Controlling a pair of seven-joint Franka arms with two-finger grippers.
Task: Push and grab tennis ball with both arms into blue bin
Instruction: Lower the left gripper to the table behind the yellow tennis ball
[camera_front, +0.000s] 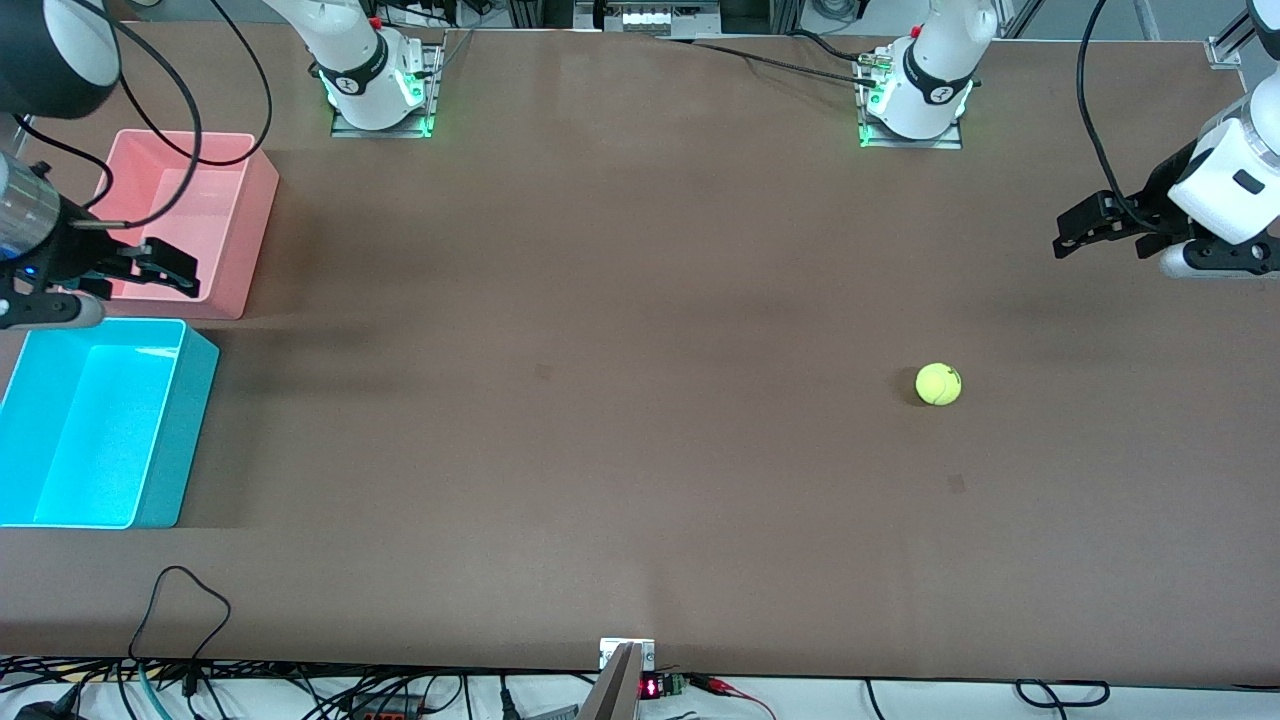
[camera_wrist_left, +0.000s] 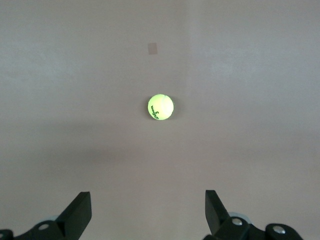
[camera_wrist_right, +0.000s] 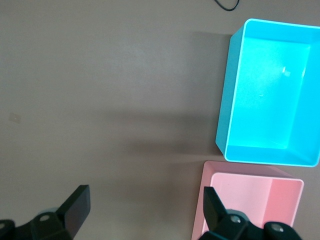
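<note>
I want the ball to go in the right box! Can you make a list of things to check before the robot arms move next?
1. Small fuzzy yellow-green tennis ball lies free on the brown table: ok.
2. Left gripper open, up over the table near its arm's end, not touching the ball: ok.
3. Right gripper open, over the pink rectangular plastic tub: ok.
4. Bright cyan rectangular plastic bin is upright with nothing inside: ok.
5. Table between ball and cyan bin bare: ok.
6. Ball in a gripper: not ok, neither holds it.
</note>
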